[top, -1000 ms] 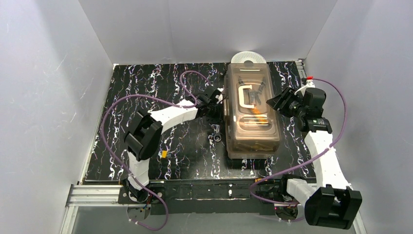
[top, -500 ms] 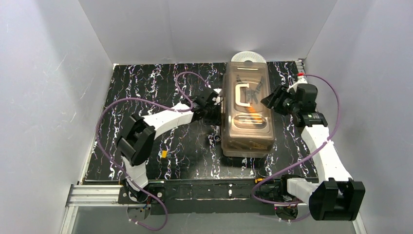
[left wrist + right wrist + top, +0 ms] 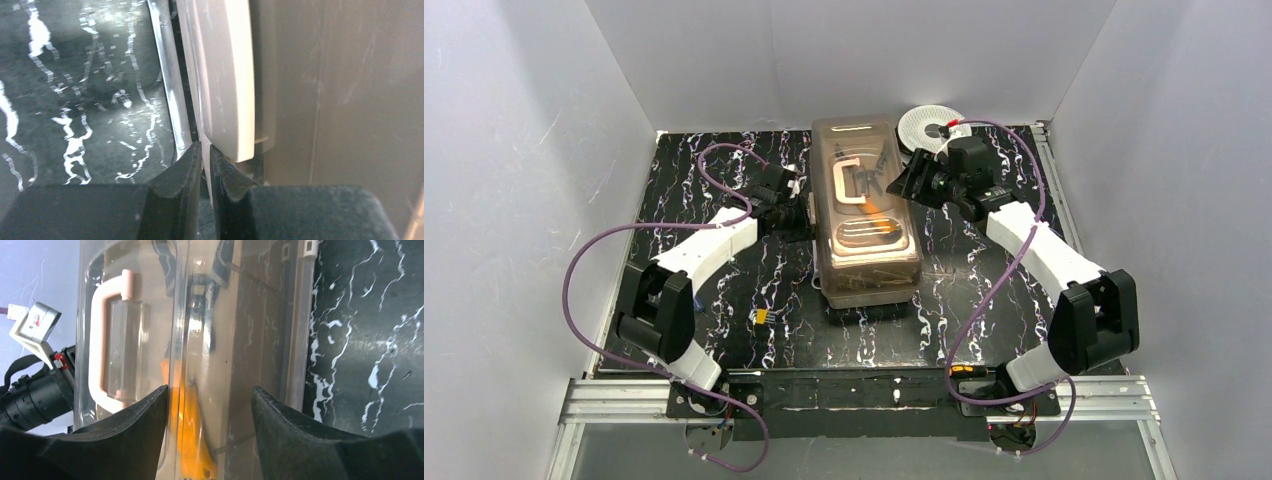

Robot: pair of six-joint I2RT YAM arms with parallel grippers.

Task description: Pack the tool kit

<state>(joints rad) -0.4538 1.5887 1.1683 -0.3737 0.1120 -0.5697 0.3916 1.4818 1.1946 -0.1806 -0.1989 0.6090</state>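
**Both grippers at the closed toolbox, one on each long side**

The large translucent smoky-brown plastic toolbox (image 3: pixel 865 255) lies on the black white-veined mat (image 3: pixel 714 170), a little toward the far wall and roughly midway between the two arms. Its long axis runs from near to far. The lid is down, with the cream U-shaped carrying handle (image 3: pixel 98 355) lying flat on top. Through the lid an orange object (image 3: pixel 189 440) and some dark tool shapes show dimly; what they are cannot be told.

The left gripper (image 3: pixel 205 150) is pressed against the box's left long side. Its black fingers are all but closed, with only a thin pale strip between the tips. The strip runs on from the lower end of the cream plastic side latch (image 3: pixel 225 75) on the box wall, but the fingers are beside the latch, not gripping it.

The right gripper (image 3: pixel 209 395) is at the opposite long side, by the far half of the lid. Its fingers are spread wide with nothing between them. The lid and handle show past them, and whether either finger touches the box cannot be told.

A round white spool (image 3: pixel 927 127) lies flat near the back wall, just beyond the right gripper and apart from the box. A small yellow object (image 3: pixel 761 316) lies on the mat to the near left, well clear of the box.
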